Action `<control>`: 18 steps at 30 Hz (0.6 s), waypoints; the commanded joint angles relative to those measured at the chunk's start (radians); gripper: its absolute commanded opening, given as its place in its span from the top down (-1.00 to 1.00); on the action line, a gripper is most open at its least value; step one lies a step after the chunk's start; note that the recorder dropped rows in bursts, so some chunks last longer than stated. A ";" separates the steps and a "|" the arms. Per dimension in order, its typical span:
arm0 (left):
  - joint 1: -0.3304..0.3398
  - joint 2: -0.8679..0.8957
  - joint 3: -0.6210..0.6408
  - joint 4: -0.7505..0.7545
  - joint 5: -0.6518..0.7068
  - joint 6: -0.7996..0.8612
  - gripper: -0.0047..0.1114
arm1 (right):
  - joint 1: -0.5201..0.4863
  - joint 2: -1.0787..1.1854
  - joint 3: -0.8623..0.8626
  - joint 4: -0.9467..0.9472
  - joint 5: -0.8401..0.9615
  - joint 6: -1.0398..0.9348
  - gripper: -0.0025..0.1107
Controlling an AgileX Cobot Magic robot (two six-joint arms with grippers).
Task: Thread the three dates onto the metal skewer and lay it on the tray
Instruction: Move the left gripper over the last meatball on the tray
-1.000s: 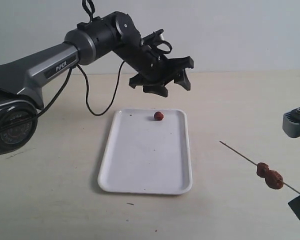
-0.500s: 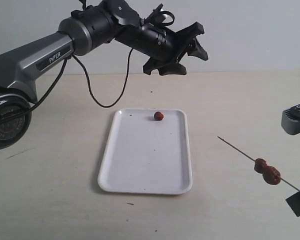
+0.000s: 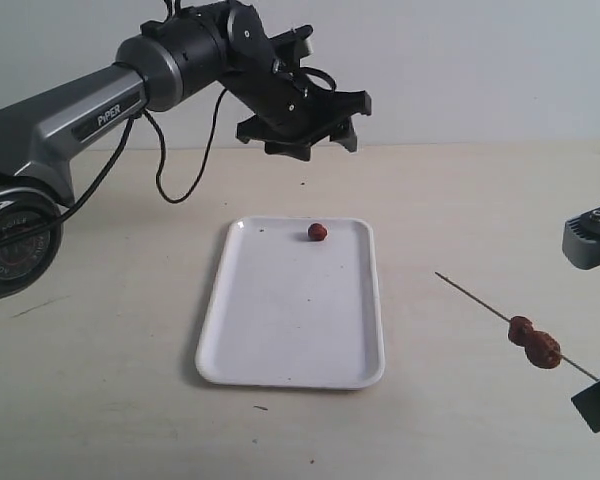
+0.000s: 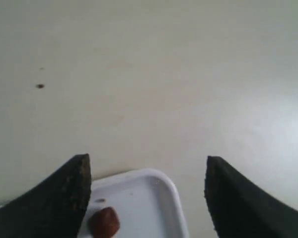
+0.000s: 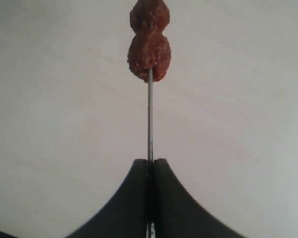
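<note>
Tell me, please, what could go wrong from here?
The open left tool hangs above the small wrinkled red-brown date lying in the flat white tray by its rim; a grab could nudge it away. The shut right tool pinches the thin grey metal skewer near one end, so threading may tilt it.

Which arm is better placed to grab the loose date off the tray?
Left. The left claw hangs open near the loose date on the tray; the right claw is shut on the skewer carrying two dates.
</note>
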 commanded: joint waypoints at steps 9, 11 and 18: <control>-0.021 0.061 -0.005 0.059 0.198 0.075 -0.19 | -0.003 -0.008 0.001 0.000 -0.010 -0.003 0.96; -0.034 0.063 -0.005 0.040 0.192 0.131 -0.19 | -0.003 -0.008 0.001 0.000 -0.010 -0.003 0.96; -0.075 0.063 -0.005 0.038 0.182 0.239 -0.19 | -0.003 -0.008 0.001 0.000 0.000 -0.003 0.96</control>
